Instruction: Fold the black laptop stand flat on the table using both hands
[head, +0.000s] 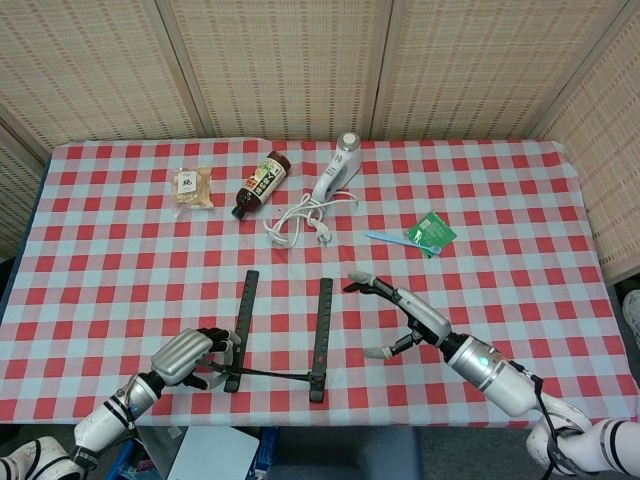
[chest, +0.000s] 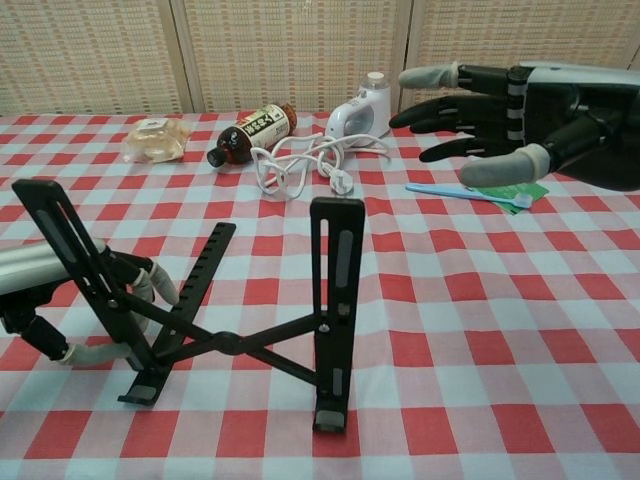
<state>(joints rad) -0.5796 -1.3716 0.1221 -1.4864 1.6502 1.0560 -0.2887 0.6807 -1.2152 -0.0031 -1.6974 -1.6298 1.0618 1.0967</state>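
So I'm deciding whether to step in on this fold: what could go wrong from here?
Only the left hand grips the laptop stand, by its left rail, so pushing may tip or skid the stand rather than fold it. The right hand hovers open, apart from the right rail; closing in, it could knock that upright rail over.
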